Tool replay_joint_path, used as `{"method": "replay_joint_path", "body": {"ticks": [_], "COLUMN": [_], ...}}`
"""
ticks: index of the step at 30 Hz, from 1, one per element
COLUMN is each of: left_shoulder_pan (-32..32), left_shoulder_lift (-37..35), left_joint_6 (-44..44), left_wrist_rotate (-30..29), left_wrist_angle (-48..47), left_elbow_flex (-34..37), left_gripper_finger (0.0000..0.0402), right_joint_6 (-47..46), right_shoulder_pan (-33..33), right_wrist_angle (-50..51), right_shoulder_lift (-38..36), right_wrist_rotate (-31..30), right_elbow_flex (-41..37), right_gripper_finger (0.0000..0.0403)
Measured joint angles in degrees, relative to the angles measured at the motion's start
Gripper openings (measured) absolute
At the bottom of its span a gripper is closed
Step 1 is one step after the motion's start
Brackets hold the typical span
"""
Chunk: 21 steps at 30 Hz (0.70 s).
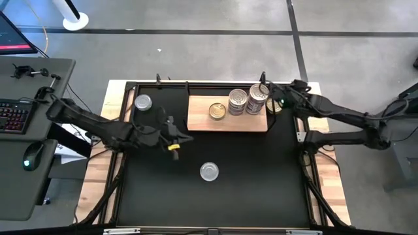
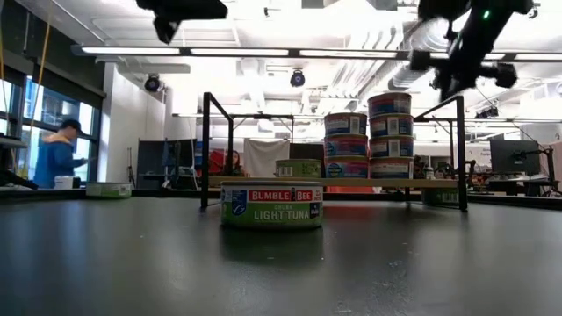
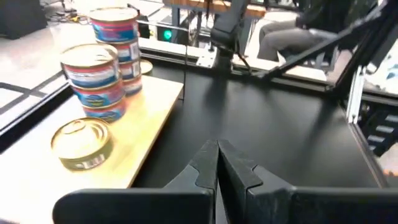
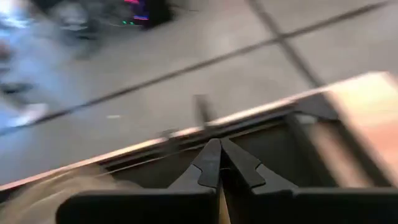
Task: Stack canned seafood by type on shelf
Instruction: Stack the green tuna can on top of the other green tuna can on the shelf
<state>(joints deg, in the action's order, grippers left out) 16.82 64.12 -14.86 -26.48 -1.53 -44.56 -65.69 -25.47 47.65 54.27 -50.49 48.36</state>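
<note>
The light-wood shelf [image 1: 227,121] lies at the far middle of the black mat. On it stand a single gold-lidded can [image 1: 217,110], a stack of three cans [image 2: 345,145] and a taller stack [image 2: 390,136]. One green-labelled tuna can [image 1: 209,172] rests on the mat's middle, and another can [image 1: 142,102] sits at the far left. My left gripper [image 3: 217,155] hovers shut above the mat, left of the shelf's near corner. My right gripper [image 4: 219,149] is shut, raised by the far edge beyond the taller stack. Neither holds anything.
A further can [image 1: 274,104] sits just off the shelf's right end. A black frame [image 2: 207,149] rises round the mat's far part. Left of the table is a desk with a keyboard [image 1: 13,114] and mouse. A person [image 2: 57,154] stands far behind.
</note>
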Motion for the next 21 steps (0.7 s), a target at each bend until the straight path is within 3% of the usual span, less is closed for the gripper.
{"method": "replay_joint_path", "body": {"ticks": [7, 9, 13, 21], "left_shoulder_pan": [1.7, 2.3, 2.8, 4.5], "left_shoulder_lift": [-6.6, -7.6, -8.9, -9.2], "left_joint_6": [-4.4, -4.4, -5.0, -11.8], "left_wrist_rotate": [0.1, 0.1, 0.2, 0.1], "left_wrist_angle": [-5.5, -7.2, -11.0, -17.8], "left_elbow_flex": [0.0, 0.0, 0.0, 0.0], "left_gripper_finger": [0.0, 0.0, 0.0, 0.0], "right_joint_6": [0.4, 2.5, 15.3, 17.6], "right_shoulder_pan": [-14.6, -18.2, -25.5, -34.1], "right_wrist_angle": [6.5, 4.5, -3.8, -2.5], "right_shoulder_lift": [5.4, 6.9, 9.5, 9.8], "right_wrist_rotate": [6.8, 12.0, 24.5, 25.2], "right_elbow_flex": [0.0, -0.4, -0.9, -0.9], "right_gripper_finger": [0.0, 0.0, 0.0, 0.0]}}
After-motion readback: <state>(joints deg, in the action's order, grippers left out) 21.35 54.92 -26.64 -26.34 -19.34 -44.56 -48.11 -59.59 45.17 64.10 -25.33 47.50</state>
